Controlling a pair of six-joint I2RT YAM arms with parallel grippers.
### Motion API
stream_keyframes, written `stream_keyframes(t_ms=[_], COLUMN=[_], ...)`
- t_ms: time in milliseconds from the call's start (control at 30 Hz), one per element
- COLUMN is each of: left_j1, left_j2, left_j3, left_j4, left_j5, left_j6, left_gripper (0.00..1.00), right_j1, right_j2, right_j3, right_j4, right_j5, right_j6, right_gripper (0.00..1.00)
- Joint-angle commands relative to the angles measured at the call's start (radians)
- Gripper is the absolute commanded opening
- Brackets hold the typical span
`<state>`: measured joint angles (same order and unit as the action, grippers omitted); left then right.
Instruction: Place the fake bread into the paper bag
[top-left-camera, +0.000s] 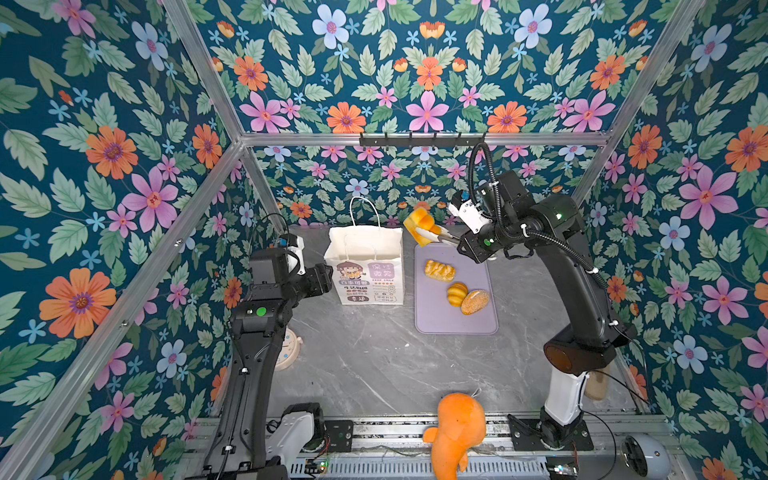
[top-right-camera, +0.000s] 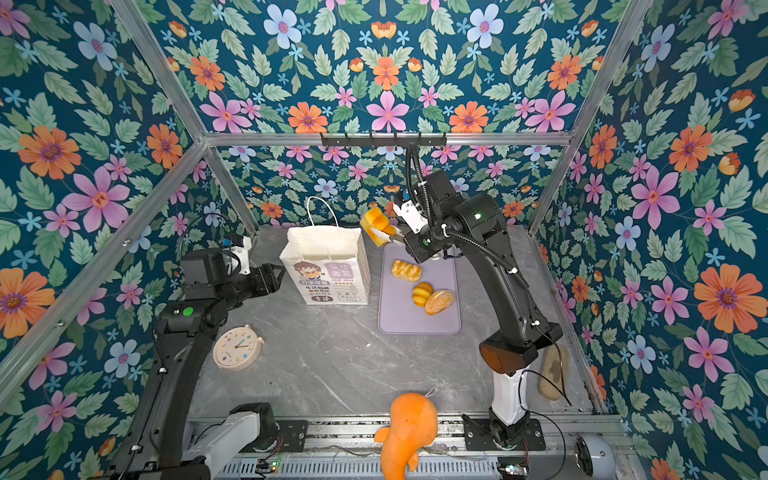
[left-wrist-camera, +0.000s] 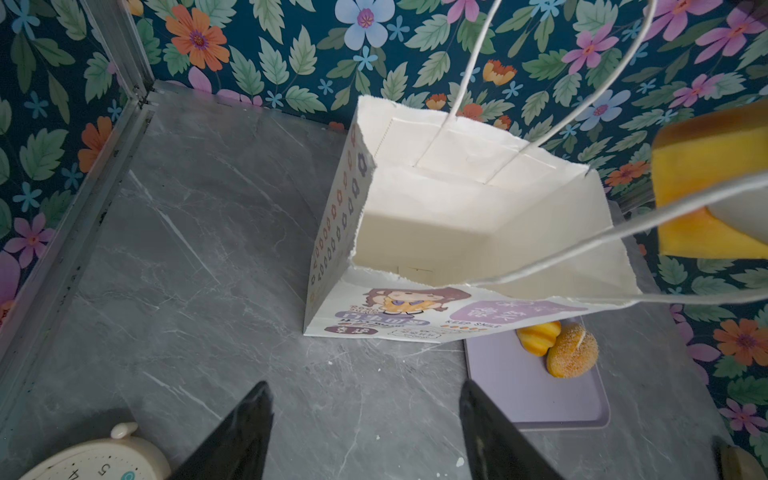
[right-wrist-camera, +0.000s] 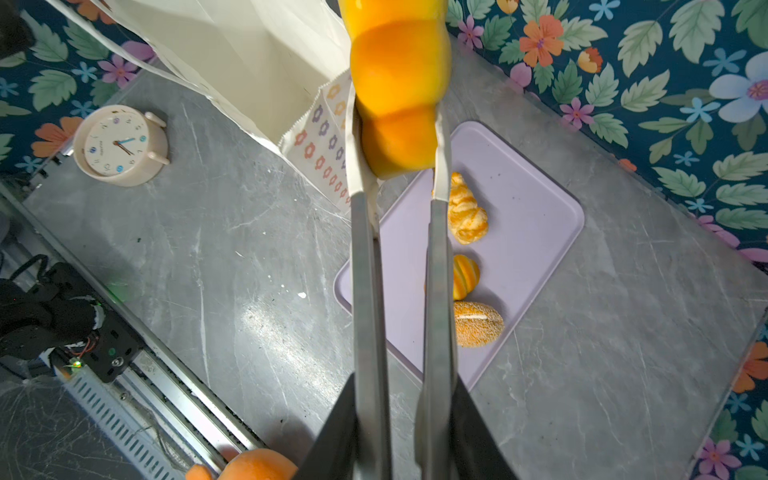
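The white paper bag stands upright and open at the table's back; its inside looks bare. My right gripper is shut on metal tongs. The tongs' white tips clamp the blocky loaf in the air, just right of the bag's rim. A braided roll, a round ridged bun and a seeded roll lie on the purple tray. My left gripper hangs open left of the bag, holding nothing.
A cream alarm clock lies on the table at the front left, near my left arm. An orange plush toy sits at the front edge. Floral walls close in the table on three sides.
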<state>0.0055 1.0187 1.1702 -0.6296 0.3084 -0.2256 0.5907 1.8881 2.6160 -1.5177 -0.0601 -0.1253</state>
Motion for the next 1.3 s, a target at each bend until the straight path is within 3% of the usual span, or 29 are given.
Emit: stream_keyframes(t_ms=[0,200,767,1000,1267], left_j1=[0.001,0.001,0.001,0.001,0.001], left_j2=[0.026,0.100,0.170,0.173,0.170], left_j3=[0.050,0.130,0.132,0.129,0.114], left_j4=[0.012,0.008,0.051,0.056,0.070], left_j5=[-0.036,0.005,0.075,0.086,0.106], left_j6=[-0.012,-0.005,-0.006,0.003,-0.001], left_gripper=[0.72,0.71,0.70,0.70,0.70], right_j1=[0.003,0.014,0.062,0.063,0.061], right_j2=[-0.014,0.010,0.106,0.122,0.166], right_j3=[0.004,0.060,0.063,0.031,0.029], right_j4=[0.066,0.094,0.216,0.221,0.204], right_j5=[-0.063,-0.110,-0.232,-0.222,-0.211], right_j6=[-0.032,-0.076,-0.213,-0.312,-0.340], right_gripper=[0.29,0.29,0.29,0.29,0.29])
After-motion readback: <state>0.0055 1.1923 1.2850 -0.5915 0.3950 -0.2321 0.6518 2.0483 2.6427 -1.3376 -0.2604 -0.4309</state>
